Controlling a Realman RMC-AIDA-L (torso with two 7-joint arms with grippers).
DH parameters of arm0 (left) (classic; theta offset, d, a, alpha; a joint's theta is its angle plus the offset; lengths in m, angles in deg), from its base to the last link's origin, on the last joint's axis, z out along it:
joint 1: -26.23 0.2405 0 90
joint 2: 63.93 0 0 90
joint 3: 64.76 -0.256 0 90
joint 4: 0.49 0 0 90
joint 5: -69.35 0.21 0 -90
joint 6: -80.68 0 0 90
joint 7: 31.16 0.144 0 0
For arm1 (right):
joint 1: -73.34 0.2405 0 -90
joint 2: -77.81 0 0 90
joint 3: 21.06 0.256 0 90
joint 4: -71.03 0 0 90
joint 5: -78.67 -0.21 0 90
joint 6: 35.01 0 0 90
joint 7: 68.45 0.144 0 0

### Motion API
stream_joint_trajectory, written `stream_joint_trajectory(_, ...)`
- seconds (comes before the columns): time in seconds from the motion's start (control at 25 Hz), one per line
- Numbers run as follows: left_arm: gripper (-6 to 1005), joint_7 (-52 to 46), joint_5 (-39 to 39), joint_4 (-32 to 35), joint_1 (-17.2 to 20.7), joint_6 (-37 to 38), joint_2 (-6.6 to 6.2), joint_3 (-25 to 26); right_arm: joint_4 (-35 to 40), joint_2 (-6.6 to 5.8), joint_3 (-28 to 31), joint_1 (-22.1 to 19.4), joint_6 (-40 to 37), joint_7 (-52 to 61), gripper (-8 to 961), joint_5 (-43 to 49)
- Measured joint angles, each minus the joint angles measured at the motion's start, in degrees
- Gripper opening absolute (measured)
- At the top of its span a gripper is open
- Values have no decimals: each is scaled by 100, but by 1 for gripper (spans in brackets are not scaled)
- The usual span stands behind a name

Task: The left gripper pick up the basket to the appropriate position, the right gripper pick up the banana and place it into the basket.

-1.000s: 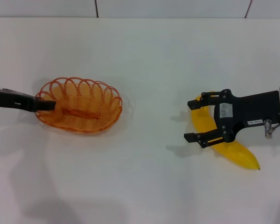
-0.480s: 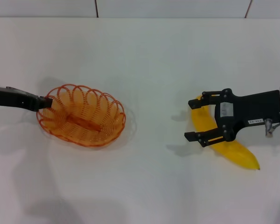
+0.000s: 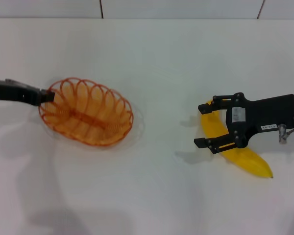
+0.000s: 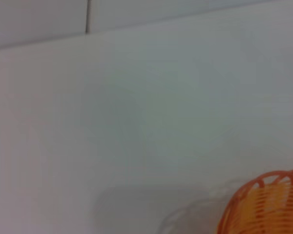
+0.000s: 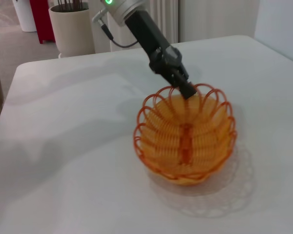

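The orange wire basket (image 3: 85,111) is at the left in the head view, tilted and held a little above the white table, with its shadow beneath it. My left gripper (image 3: 46,96) is shut on the basket's left rim. The right wrist view shows that grip (image 5: 185,90) on the basket (image 5: 185,141). A bit of the basket (image 4: 268,204) also shows in the left wrist view. The yellow banana (image 3: 250,160) lies on the table at the right. My right gripper (image 3: 201,126) is open, with its fingers above the banana, reaching across it.
The white table (image 3: 157,58) ends at a tiled wall at the back. In the right wrist view a beige pot (image 5: 71,29) and a red object (image 5: 41,17) stand beyond the table's far edge.
The left gripper has raised the basket's rim and carried it slightly farther back; the basket has tilted and turned. The right gripper and the banana have not moved.
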State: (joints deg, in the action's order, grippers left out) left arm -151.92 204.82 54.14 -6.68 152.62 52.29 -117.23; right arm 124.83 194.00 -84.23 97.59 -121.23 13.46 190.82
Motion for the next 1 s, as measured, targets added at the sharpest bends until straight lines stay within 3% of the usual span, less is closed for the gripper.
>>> stream_joint_trajectory(0.36,53,137,-134,23,-157,-106,9,1,-1,7,16,20,0,-14,890,0)
stream_joint_trajectory(1.0,53,658,-1062,-950,-368,-865,15,48,-20,27,-94,30,131,-13,890,0)
